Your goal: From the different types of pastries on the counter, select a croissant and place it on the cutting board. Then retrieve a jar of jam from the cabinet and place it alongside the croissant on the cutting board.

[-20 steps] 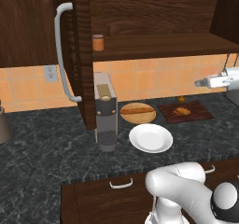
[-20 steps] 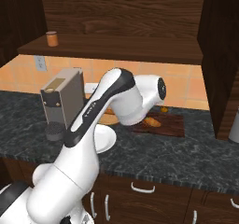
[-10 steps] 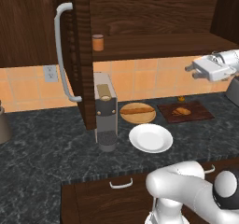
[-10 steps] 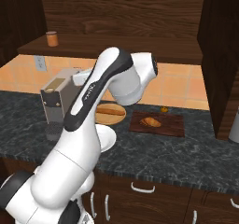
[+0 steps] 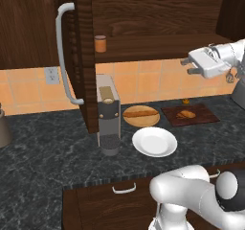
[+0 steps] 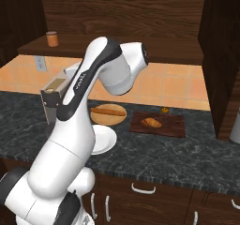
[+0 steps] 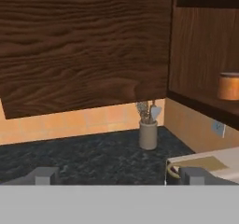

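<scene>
The gripper [image 5: 184, 66] is swinging leftward toward the jar of jam [image 5: 100, 43] at ten o'clock, jaws apart; no writing is legible.

A dark wooden cabinet door [image 7: 84, 45] spans the upper part, with orange tiles [image 7: 70, 122] beneath it. A grey utensil holder [image 7: 148, 133] stands on the marbled tabletop [image 7: 93, 157] against the tiled wall. An orange jar [image 7: 229, 86] sits on the shelf [image 7: 205, 107] at right. The jaws stand wide apart, nothing between them.
</scene>
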Available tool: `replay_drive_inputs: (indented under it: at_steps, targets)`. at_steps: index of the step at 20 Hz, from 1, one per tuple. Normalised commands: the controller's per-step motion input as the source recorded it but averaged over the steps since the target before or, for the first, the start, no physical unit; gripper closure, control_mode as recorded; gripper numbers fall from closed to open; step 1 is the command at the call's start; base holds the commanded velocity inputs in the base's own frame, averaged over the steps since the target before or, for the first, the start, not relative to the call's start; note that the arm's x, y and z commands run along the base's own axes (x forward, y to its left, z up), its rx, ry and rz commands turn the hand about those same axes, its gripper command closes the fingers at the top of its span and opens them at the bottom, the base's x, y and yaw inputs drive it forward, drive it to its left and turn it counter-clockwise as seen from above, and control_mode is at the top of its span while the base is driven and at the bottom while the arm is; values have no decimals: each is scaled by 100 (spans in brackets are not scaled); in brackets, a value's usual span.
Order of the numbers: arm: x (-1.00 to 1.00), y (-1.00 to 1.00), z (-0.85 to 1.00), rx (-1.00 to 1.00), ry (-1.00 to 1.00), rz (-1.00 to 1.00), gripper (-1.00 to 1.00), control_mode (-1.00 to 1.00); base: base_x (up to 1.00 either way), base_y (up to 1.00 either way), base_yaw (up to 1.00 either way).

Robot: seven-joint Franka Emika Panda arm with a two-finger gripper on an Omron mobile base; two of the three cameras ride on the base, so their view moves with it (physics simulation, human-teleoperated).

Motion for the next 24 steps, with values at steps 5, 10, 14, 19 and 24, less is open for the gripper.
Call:
replay_drive_inputs:
  at_steps: [5,10,14,19,24]
  targets:
    - [35,0,16,12,0,0,-100,-100,0,0,0]
    - [38,0,18,11,0,0,-100,-100,0,0,0]
    - [30,0,44,13,0,1,-100,-100,0,0,0]
    - [10,5,10,4,0,3,-100,-100,0,0,0]
    - [66,2,-1,0,8,0,-100,-100,0,0,0]
